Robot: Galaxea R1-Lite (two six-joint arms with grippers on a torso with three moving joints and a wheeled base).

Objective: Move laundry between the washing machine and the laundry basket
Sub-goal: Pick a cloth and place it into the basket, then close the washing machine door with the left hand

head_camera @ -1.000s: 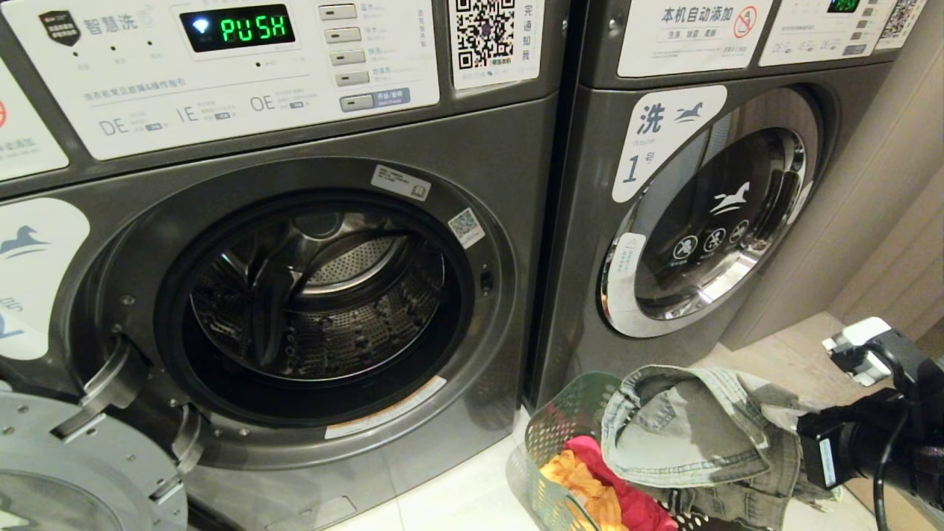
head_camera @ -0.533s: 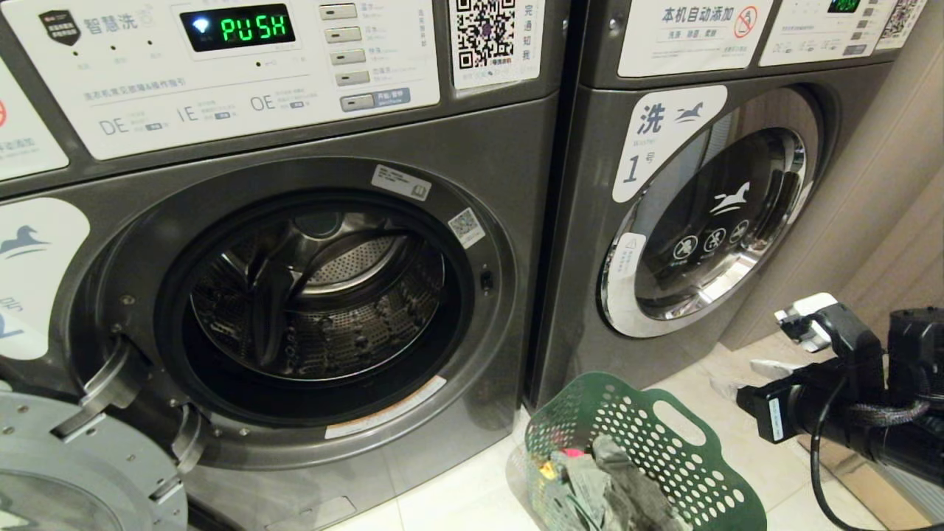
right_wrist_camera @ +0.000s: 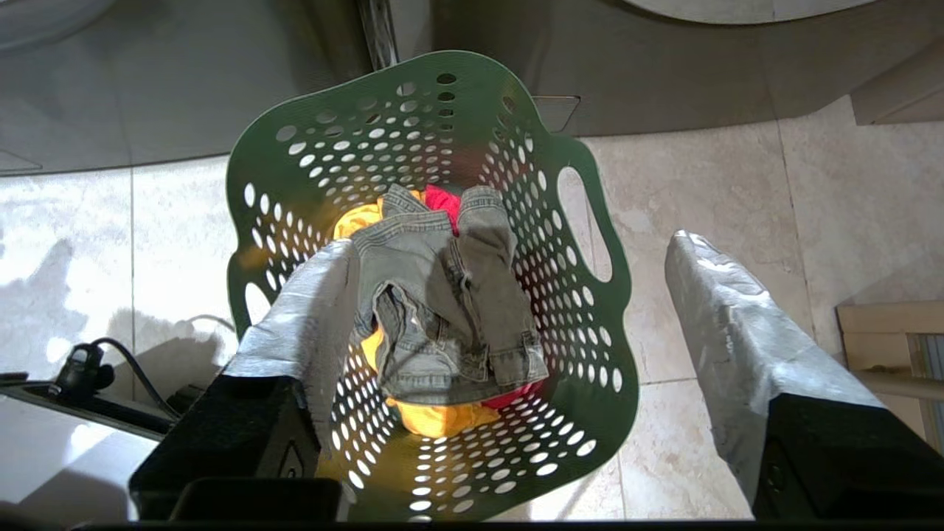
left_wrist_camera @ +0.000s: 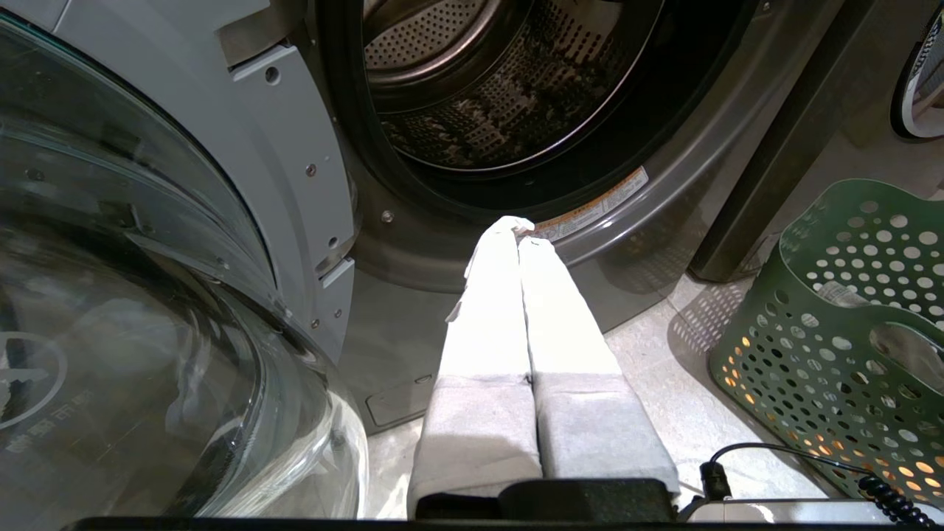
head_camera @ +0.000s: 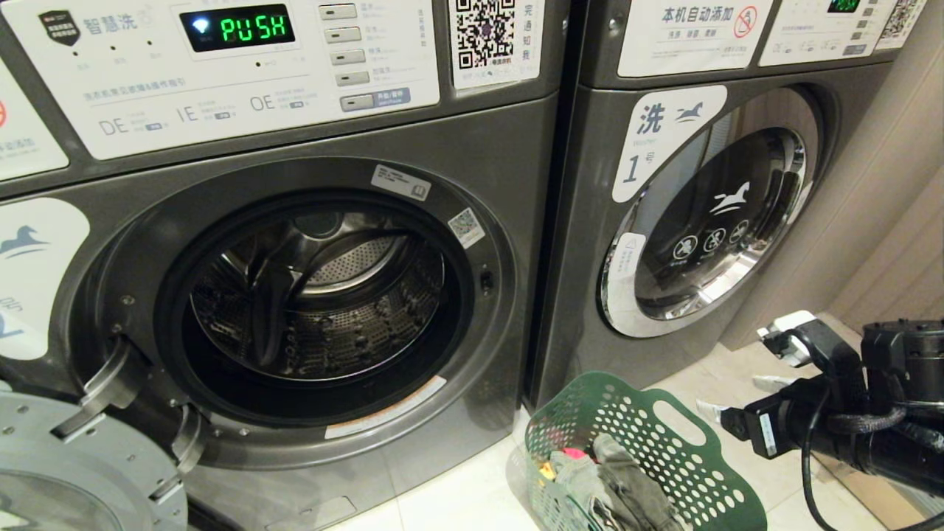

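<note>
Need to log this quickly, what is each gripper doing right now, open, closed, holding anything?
Left gripper: shut, empty, by the washing machine.
Right gripper: open, empty, above the laundry basket.

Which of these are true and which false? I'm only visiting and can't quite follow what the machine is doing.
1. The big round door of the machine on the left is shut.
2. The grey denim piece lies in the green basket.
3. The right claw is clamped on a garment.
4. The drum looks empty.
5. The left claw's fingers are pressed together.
1. False. The washing machine has its door swung open.
2. True. The grey denim piece lies on top of the yellow and red cloths in the laundry basket.
3. False. The right gripper is open above the basket, holding nothing.
4. True, as far as the drum shows.
5. True. The left gripper is shut, holding nothing.
</note>
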